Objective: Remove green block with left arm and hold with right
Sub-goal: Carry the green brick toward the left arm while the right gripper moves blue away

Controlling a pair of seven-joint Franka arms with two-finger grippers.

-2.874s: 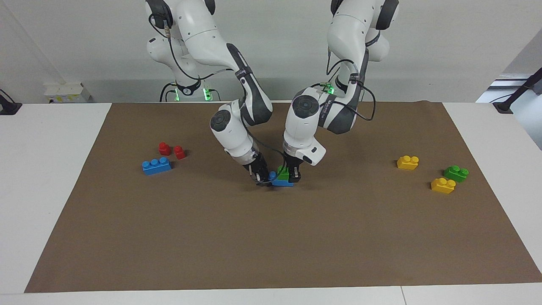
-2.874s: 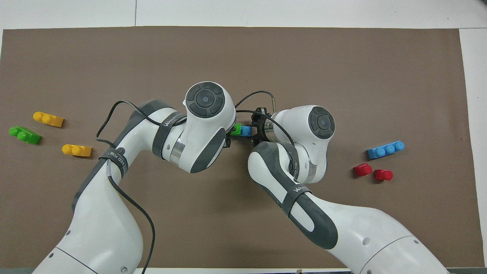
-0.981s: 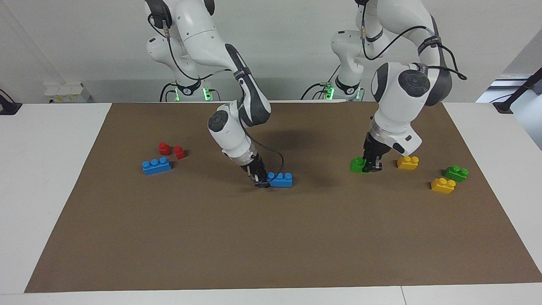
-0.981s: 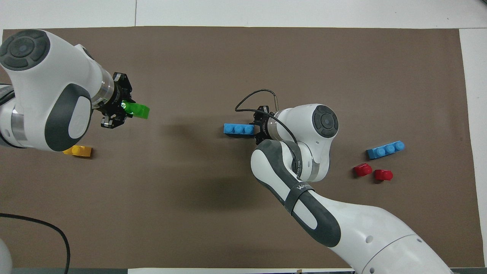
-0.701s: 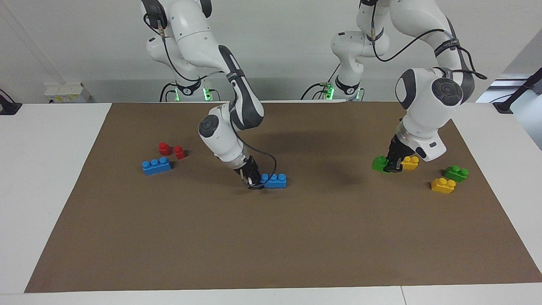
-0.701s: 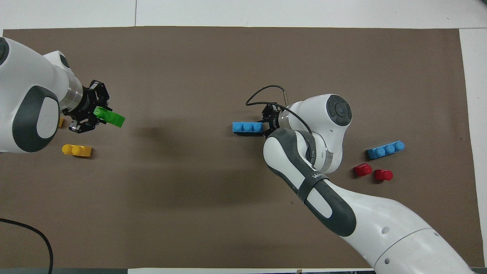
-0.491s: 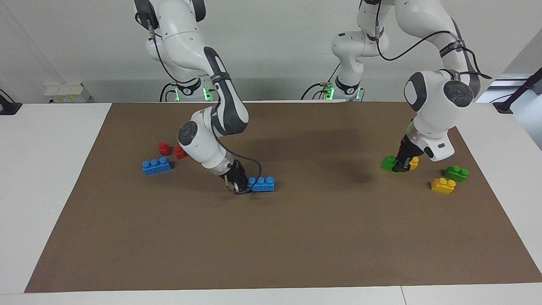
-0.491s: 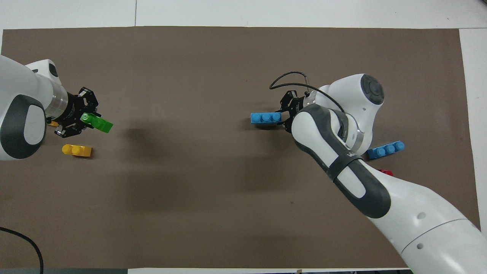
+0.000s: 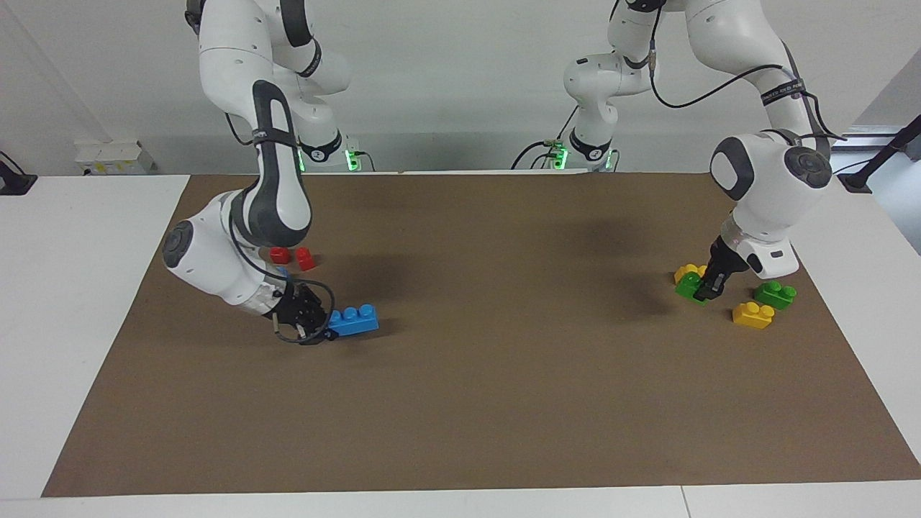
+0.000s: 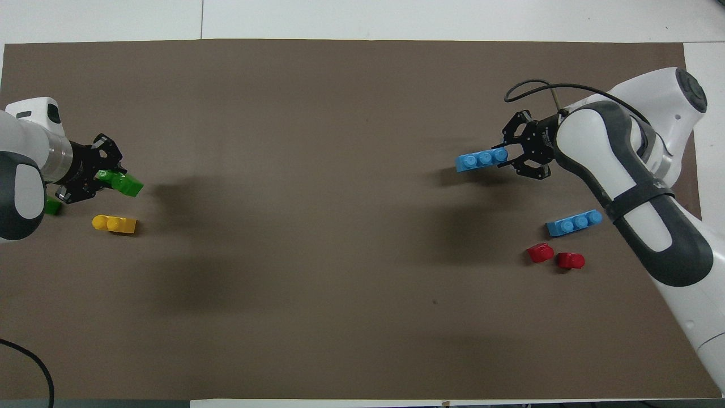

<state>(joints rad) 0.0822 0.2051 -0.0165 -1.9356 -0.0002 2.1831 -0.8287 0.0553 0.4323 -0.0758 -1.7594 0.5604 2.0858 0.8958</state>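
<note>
The green block (image 9: pixel 688 285) (image 10: pixel 123 183) is a small lime two-stud brick. My left gripper (image 9: pixel 709 289) (image 10: pixel 96 175) is shut on one end of it. It hangs low over the mat at the left arm's end, beside a yellow brick (image 9: pixel 686 272). My right gripper (image 9: pixel 319 331) (image 10: pixel 516 154) is shut on the end of a blue three-stud brick (image 9: pixel 353 320) (image 10: pixel 481 160), carried low over the mat at the right arm's end. The two bricks are far apart.
A darker green brick (image 9: pixel 775 293) and a second yellow brick (image 9: pixel 752 314) (image 10: pixel 115 224) lie close to the left gripper. Another blue brick (image 10: pixel 574 222) and two red pieces (image 9: pixel 280 254) (image 10: pixel 540 253) lie by the right arm. The brown mat (image 9: pixel 504 374) spans the table.
The arms have swung apart, each toward its own end of the table. The left carried the green block to the yellow bricks. The right took the blue brick toward the red pieces.
</note>
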